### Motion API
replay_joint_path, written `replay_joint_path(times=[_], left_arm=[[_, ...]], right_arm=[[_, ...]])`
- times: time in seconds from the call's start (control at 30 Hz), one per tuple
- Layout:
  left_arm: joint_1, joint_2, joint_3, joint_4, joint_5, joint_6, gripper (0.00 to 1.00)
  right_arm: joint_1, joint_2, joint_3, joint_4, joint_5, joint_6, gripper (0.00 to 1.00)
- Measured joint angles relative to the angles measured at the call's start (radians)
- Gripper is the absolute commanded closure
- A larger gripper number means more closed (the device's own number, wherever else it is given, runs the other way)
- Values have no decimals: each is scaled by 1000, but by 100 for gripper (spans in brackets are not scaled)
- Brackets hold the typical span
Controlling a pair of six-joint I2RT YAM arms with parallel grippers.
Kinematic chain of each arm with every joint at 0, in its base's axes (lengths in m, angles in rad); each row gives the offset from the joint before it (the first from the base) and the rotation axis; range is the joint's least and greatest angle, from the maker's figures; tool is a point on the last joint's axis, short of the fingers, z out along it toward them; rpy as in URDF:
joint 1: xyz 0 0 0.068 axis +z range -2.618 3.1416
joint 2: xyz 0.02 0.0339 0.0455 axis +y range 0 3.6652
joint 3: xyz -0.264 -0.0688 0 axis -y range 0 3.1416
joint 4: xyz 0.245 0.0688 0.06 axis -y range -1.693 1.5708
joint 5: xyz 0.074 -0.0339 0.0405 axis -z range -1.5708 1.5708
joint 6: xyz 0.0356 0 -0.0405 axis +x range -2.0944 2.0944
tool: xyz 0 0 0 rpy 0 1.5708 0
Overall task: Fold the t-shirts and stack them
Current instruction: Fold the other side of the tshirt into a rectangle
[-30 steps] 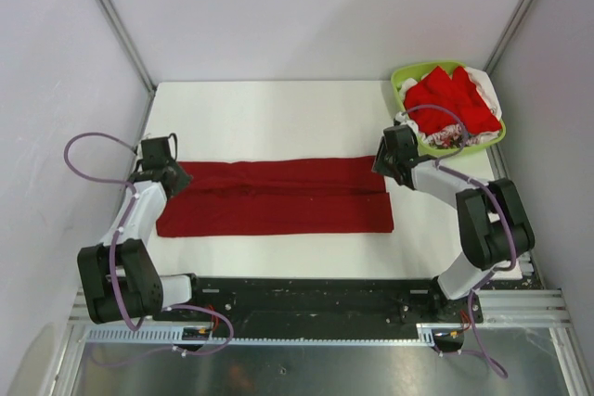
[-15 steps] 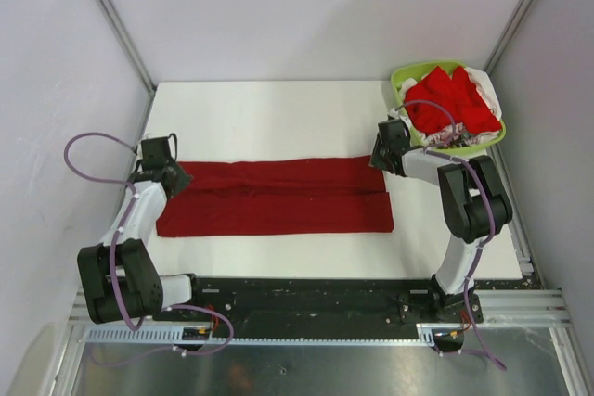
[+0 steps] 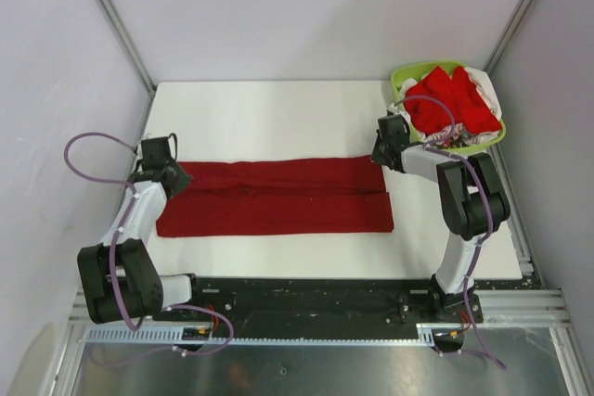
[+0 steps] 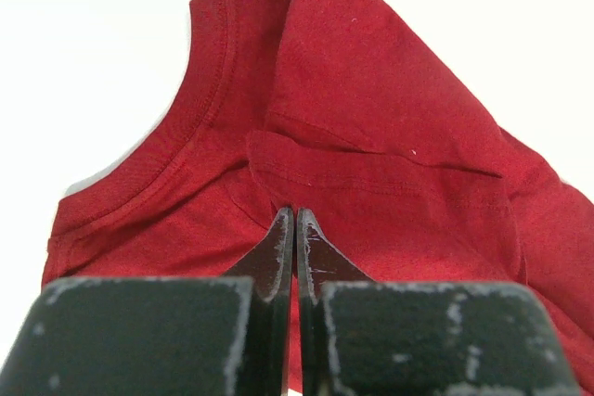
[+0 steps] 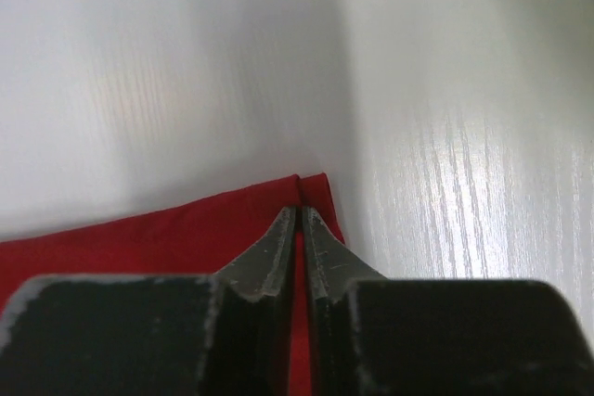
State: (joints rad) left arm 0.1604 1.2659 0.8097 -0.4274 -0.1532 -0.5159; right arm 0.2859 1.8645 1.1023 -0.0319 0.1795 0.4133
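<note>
Crimson cloth lay across the table (image 3: 269, 118) from above: one shirt (image 3: 278, 197) folded lengthwise into a long band, with the left gripper (image 3: 174, 176) at one end and the right gripper (image 3: 382, 153) at the other. Red shirts (image 3: 450, 99) sat heaped in the basket (image 3: 406, 76). The left wrist view showed jaws shut and empty above the cloth near the neckline. The right wrist view showed jaws pinching the band's corner. By my reckoning only the lengthwise folds were done; crosswise folds and the whole heap remained.
</note>
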Motion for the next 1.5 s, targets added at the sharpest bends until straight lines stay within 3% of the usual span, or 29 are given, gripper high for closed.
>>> replay_joint_path(times=[0.1,0.33,0.6,0.67,1.1,1.5], left_arm=[[0,0,0,0,0,0,100],[0,2,-4,0,0,0,100],[0,4,-13,2,5,0,100],[0,4,-13,3,7,-1,100],[0,4,-27,14,11,-8,100],[0,4,-28,16,11,-8,100]], right_arm=[[-2,8,2,-1,0,-1,99],[-27,29,55,-13,0,0,100],[-37,33,87,-39,5,2,68],[-37,32,88,-62,11,2,64],[24,-152,15,-233,48,23,64],[27,-157,-65,-254,46,31,64]])
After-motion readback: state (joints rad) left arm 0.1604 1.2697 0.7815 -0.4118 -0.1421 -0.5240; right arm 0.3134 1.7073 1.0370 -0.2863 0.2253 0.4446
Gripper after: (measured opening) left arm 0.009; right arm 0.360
